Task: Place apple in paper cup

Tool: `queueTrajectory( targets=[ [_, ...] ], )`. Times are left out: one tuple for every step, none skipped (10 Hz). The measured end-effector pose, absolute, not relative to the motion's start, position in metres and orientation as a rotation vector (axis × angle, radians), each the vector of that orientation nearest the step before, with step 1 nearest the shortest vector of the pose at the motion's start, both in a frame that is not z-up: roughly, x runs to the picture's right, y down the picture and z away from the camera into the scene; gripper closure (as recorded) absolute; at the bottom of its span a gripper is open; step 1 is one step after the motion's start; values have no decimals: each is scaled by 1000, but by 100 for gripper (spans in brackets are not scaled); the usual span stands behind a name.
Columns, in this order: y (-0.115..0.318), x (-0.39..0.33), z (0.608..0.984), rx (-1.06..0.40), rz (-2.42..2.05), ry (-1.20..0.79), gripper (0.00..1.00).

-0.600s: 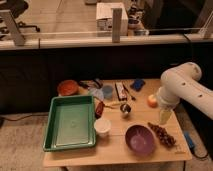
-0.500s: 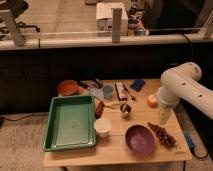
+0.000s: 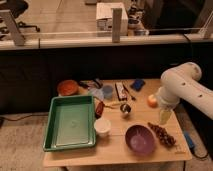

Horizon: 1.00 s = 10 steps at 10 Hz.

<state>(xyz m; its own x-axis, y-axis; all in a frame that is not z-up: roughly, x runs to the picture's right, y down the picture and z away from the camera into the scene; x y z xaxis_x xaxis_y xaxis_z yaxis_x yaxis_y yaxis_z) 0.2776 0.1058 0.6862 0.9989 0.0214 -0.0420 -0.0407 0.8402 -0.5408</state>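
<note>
The white paper cup (image 3: 102,127) stands upright on the wooden table (image 3: 115,156), its round mouth facing up — ready to take a small fruit. The apple (image 3: 152,101), smooth, round and orange-yellow, shows well to the right of the cup and farther back, just beside the robot's white arm. The hand (image 3: 165,116) points down, right of the cup and near the apple; it is not gripping, but whether it is wide or narrow cannot be told. A glossy purple bowl (image 3: 139,139) sits just right of the cup — a wider, tempting mouth.
</note>
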Motion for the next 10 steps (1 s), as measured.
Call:
queueTrajectory(
  targets=[
    [106,278,686,-572,33,35,20],
    [106,278,686,-572,33,35,20],
    [106,278,686,-572,33,35,20],
    [106,278,686,-572,33,35,20],
    [106,278,686,-572,33,35,20],
    [106,278,686,-572,33,35,20],
    [106,278,686,-572,33,35,20],
    [105,278,687,-570,33,34,20],
    [101,277,692,-560,28,30,20],
    [93,275,700,-549,21,23,20]
  ],
)
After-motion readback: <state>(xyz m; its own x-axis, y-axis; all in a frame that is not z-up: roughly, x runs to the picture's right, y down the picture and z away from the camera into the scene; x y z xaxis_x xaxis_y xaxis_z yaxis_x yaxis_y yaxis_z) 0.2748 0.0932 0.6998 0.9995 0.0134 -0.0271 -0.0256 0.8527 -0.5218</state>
